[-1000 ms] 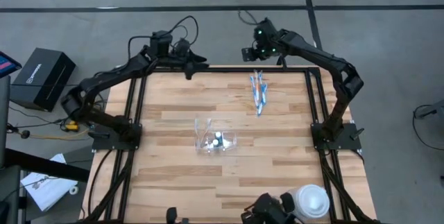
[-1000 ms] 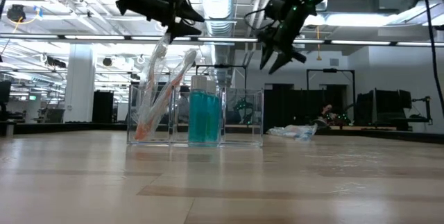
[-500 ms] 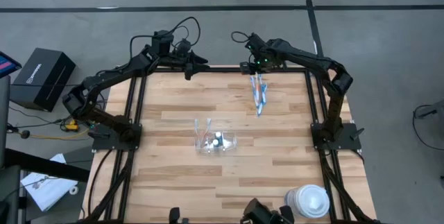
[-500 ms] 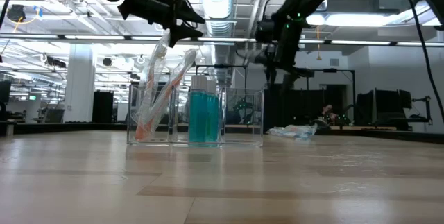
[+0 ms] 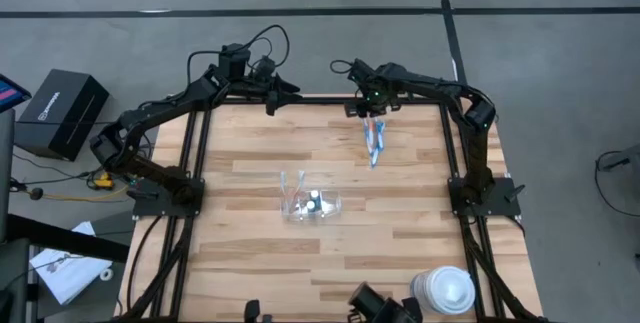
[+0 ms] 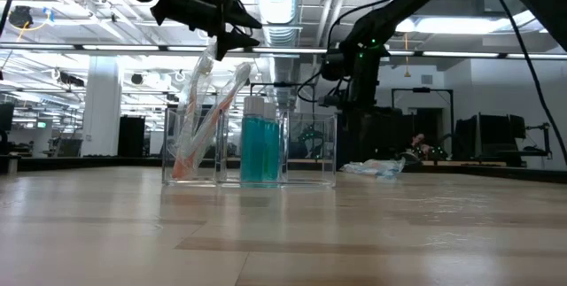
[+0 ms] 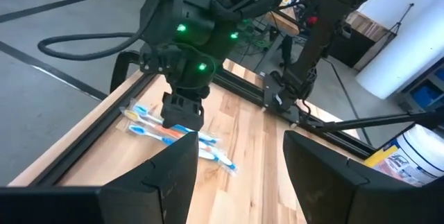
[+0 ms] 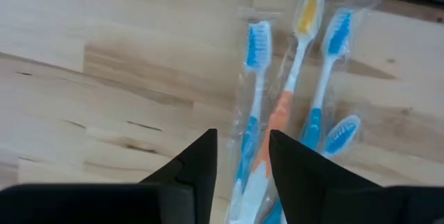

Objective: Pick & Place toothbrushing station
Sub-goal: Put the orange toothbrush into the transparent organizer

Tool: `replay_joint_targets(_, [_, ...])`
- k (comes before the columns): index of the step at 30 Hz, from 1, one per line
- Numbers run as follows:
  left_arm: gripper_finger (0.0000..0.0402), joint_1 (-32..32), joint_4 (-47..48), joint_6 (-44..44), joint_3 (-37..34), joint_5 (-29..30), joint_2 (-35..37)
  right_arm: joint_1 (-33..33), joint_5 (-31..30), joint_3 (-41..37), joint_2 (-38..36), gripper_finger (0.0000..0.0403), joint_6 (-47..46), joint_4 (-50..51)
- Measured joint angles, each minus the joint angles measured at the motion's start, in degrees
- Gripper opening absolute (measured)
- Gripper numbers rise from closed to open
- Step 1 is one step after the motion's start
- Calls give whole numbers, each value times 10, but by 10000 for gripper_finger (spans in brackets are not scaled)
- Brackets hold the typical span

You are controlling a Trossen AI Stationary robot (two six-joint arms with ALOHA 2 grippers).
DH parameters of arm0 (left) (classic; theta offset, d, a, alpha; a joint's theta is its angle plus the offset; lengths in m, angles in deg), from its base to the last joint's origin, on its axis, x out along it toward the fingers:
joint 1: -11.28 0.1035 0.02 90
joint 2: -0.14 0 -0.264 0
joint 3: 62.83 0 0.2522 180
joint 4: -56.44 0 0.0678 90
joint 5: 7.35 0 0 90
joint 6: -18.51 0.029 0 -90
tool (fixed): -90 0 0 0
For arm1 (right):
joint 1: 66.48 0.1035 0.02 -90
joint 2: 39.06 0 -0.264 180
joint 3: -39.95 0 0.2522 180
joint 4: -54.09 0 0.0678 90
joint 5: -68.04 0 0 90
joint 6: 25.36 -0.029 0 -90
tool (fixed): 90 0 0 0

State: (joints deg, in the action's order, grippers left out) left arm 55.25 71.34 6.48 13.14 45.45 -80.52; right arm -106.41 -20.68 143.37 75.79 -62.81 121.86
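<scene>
Several plastic-wrapped blue and orange toothbrushes [image 5: 373,139] lie flat on the table near its far edge, right of centre. They also show in the right wrist view [image 8: 288,92]. My right gripper [image 5: 367,110] hangs open just above their far end, fingers pointing down. In the right wrist view [image 8: 243,144] a blue brush's handle [image 8: 248,137] lies under the gap. A clear plastic cup [image 5: 310,203] stands at mid-table with two blue-green tubes [image 6: 261,149] and two brushes [image 6: 205,113] leaning inside. My left gripper [image 5: 288,88] waits open over the far edge.
A large white round lidded container [image 5: 447,289] stands at the near right corner. A black box [image 5: 62,111] sits on the floor off the table's left. Black frame rails run along the table's edges. Bare wood lies between the cup and the loose brushes.
My right gripper has come from beyond the far edge toward the table, moving down and a little left to hang right over the far end of the loose toothbrushes, and has tipped to point down. The brushes and the cup have not moved.
</scene>
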Motion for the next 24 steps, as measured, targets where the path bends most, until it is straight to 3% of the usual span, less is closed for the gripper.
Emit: replay_joint_targets(24, [206,0,2,11,-1,-11,0,-10,47,-77,0,113,-14,-30])
